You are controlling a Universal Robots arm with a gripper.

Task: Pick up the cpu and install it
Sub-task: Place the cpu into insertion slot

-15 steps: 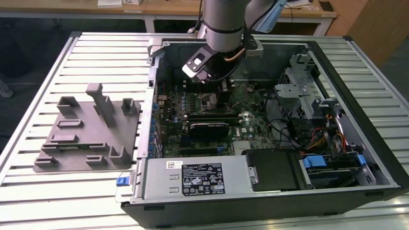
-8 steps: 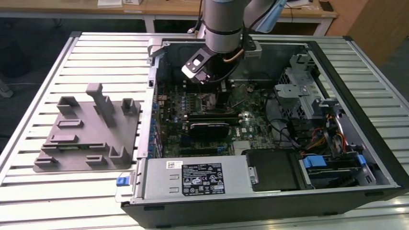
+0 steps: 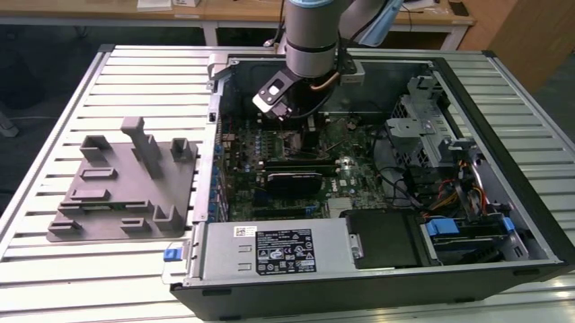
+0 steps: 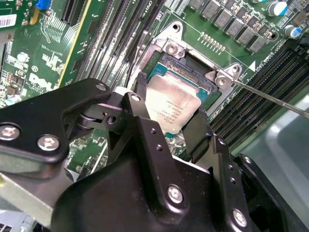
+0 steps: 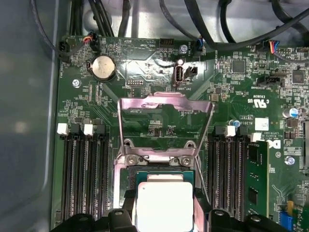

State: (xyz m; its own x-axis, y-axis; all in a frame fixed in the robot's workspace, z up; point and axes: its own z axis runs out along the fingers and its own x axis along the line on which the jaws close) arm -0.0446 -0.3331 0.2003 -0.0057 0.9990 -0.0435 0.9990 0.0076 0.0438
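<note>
Closest to me runs the front edge of the slatted white bench [image 3: 99,282]. On it lies an open computer case [image 3: 359,296], side panel off, with its silver power supply [image 3: 269,250] along the near wall. On the exterior view's left, beside the case but apart from it, a grey tray [image 3: 126,188] with upright blocks sits flat on the slats, with bare bench around it.

Deeper in the case the green motherboard [image 3: 351,175] lies level. The arm [image 3: 310,33] drops into the case from above, and its hand [image 3: 285,111] hangs low over the board. In the second wrist view the hand is clenched on the cpu [image 4: 170,108], a black finger [image 4: 141,82] on each of two opposite edges, silvery top up. The cpu sits right over the open socket [image 4: 169,48]; whether it is fully seated I cannot tell. The load plate [image 5: 164,104] stands swung up beyond it, the wire lever [image 4: 270,98] angles off to one side, and memory slots [image 5: 82,169] flank the socket closely.

Past the bench, wooden desks [image 3: 233,10] line the far side of the room.
</note>
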